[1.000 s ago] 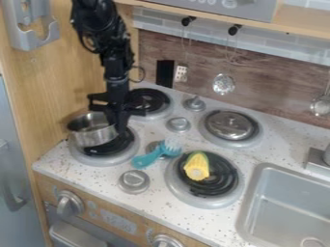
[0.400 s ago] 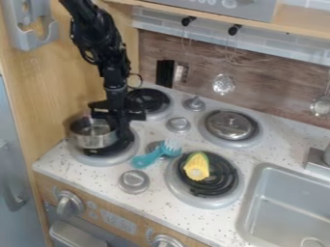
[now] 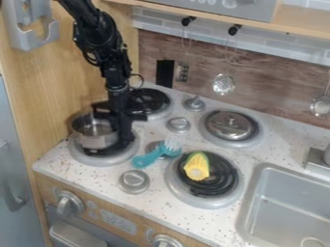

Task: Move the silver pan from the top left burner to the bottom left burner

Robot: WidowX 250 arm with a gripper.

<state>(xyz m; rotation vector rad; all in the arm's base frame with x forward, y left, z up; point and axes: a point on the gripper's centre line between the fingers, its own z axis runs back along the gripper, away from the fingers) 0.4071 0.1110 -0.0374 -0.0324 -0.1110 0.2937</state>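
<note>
Four burners show on the stovetop, and one silver pan [image 3: 95, 141] sits at the bottom left burner [image 3: 82, 157], over its coil. One black gripper [image 3: 122, 137] is above that burner, at the pan's right side; whether it grips the pan or is open cannot be told. Behind the burner is the top left burner [image 3: 163, 111]. To its right lies one teal brush [image 3: 149, 157], with the bottom right burner [image 3: 184, 192] farther right, bearing one yellow corn piece [image 3: 197, 167]. Diagonally behind it, the top right burner [image 3: 247, 140] carries one round metal lid [image 3: 231, 125].

Below the burner, the front panel [image 3: 145, 228] has two large knobs [image 3: 69, 203] and a display [image 3: 118, 221] with pale characters. To the burner's right, one sink [image 3: 290, 207] is set into the counter [image 3: 219, 152]. Higher up, two perforated metal utensils [image 3: 224, 84] hang against the wall, well apart from it.
</note>
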